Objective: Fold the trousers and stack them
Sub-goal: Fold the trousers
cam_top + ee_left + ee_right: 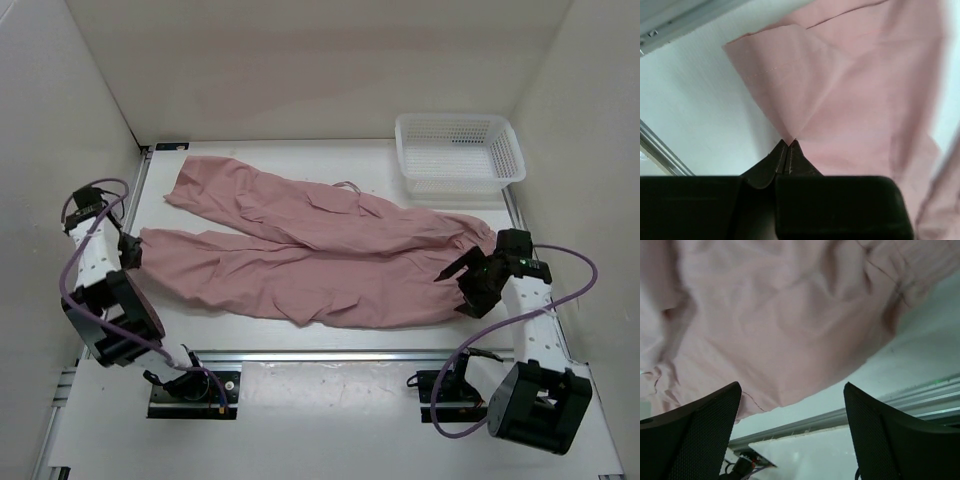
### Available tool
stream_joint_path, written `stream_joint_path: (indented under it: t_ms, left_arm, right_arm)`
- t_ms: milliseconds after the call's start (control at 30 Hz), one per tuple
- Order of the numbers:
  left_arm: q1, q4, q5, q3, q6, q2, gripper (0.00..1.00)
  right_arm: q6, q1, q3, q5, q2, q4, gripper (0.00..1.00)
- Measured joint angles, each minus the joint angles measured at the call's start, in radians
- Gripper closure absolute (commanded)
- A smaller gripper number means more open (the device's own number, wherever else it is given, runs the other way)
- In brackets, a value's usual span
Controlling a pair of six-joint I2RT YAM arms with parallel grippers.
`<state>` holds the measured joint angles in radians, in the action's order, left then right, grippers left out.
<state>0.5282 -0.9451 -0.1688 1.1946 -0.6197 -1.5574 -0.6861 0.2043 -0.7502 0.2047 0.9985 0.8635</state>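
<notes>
The dusty-pink trousers point(320, 245) lie spread across the table as two long strips running left to right. My left gripper point(131, 250) is at the left end of the near strip. In the left wrist view its jaws point(789, 143) are shut on the cloth edge, and creases in the trousers point(850, 85) run into the tips. My right gripper point(462, 283) is open over the gathered right end. In the right wrist view its gripper point(791, 386) has both fingers wide apart and holds nothing, with the trousers point(775, 315) just ahead of it.
A white mesh basket point(460, 150) stands at the back right, just beyond the trousers. White walls close in the left, back and right sides. A metal rail point(330, 355) runs along the table's near edge, also in the right wrist view point(805, 422).
</notes>
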Motion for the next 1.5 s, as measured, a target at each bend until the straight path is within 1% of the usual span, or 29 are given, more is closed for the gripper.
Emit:
stream_joint_path:
  t_ms: [33, 67, 133, 167, 200, 300, 400, 467, 533, 567, 600, 667, 700, 800, 833, 867, 1000, 1167, 1233, 1333, 1500]
  left_arm:
    - [0.0, -0.001, 0.005, 0.004, 0.0, 0.041, 0.9]
    - [0.0, -0.01, 0.018, 0.016, 0.0, 0.071, 0.9]
    - [0.0, -0.02, 0.035, 0.054, 0.003, 0.099, 0.9]
    - [0.0, -0.023, 0.044, 0.074, 0.006, 0.101, 0.9]
    - [0.0, -0.023, 0.051, 0.09, 0.009, 0.1, 0.9]
    - [0.0, -0.031, 0.071, 0.114, 0.018, 0.099, 0.9]
    - [-0.002, -0.045, 0.083, 0.124, 0.027, 0.099, 0.9]
    - [-0.005, -0.05, 0.087, 0.128, 0.032, 0.099, 0.9]
    - [-0.006, -0.051, 0.091, 0.13, 0.035, 0.098, 0.9]
    - [-0.006, -0.051, 0.092, 0.131, 0.036, 0.098, 0.9]
    - [-0.006, -0.053, 0.092, 0.133, 0.036, 0.097, 0.9]
    - [-0.007, -0.058, 0.099, 0.142, 0.038, 0.094, 0.9]
    - [-0.007, -0.058, 0.102, 0.148, 0.04, 0.092, 0.9]
    - [-0.007, -0.069, 0.108, 0.171, 0.044, 0.092, 0.9]
    - [-0.007, -0.076, 0.11, 0.183, 0.044, 0.092, 0.9]
    - [-0.007, -0.082, 0.111, 0.196, 0.045, 0.092, 0.9]
    - [-0.008, -0.107, 0.13, 0.259, 0.044, 0.092, 0.9]
    - [-0.012, -0.147, 0.149, 0.35, 0.035, 0.093, 0.9]
    - [-0.012, -0.155, 0.156, 0.388, 0.026, 0.096, 0.9]
    - [-0.006, -0.156, 0.17, 0.414, 0.009, 0.115, 0.9]
    - [0.023, -0.187, 0.181, 0.42, -0.001, 0.158, 0.9]
  right_arm:
    - [-0.01, 0.005, 0.029, 0.001, 0.01, -0.002, 0.13]
    - [-0.018, 0.006, 0.052, 0.0, 0.022, -0.001, 0.19]
    - [-0.026, 0.009, 0.079, -0.016, 0.037, 0.0, 0.24]
    - [-0.031, 0.011, 0.08, -0.027, 0.04, 0.002, 0.3]
    - [-0.034, 0.013, 0.079, -0.042, 0.04, 0.0, 0.31]
    - [-0.053, 0.015, 0.072, -0.089, 0.029, 0.005, 0.31]
    - [-0.09, 0.016, 0.074, -0.137, -0.026, 0.032, 0.21]
    - [-0.12, 0.018, 0.082, -0.16, -0.057, 0.043, 0.2]
    - [-0.146, 0.021, 0.102, -0.171, -0.047, 0.041, 0.24]
    - [-0.154, 0.024, 0.114, -0.173, -0.029, 0.032, 0.28]
    - [-0.163, 0.025, 0.126, -0.177, 0.0, 0.019, 0.36]
    - [-0.172, 0.025, 0.147, -0.18, 0.073, -0.02, 0.46]
    - [-0.175, 0.025, 0.158, -0.183, 0.107, -0.045, 0.58]
    - [-0.168, 0.025, 0.165, -0.186, 0.166, -0.102, 0.84]
    - [-0.162, 0.025, 0.159, -0.189, 0.173, -0.112, 0.97]
    - [-0.154, 0.025, 0.148, -0.195, 0.178, -0.113, 1.0]
    - [-0.132, 0.025, 0.053, -0.257, 0.141, -0.081, 1.0]
    - [-0.095, 0.024, -0.094, -0.352, -0.068, 0.01, 1.0]
    - [-0.091, 0.024, -0.145, -0.378, -0.119, 0.054, 1.0]
    - [-0.09, 0.022, -0.158, -0.394, -0.152, 0.099, 1.0]
    - [-0.09, 0.018, -0.161, -0.393, -0.158, 0.179, 1.0]
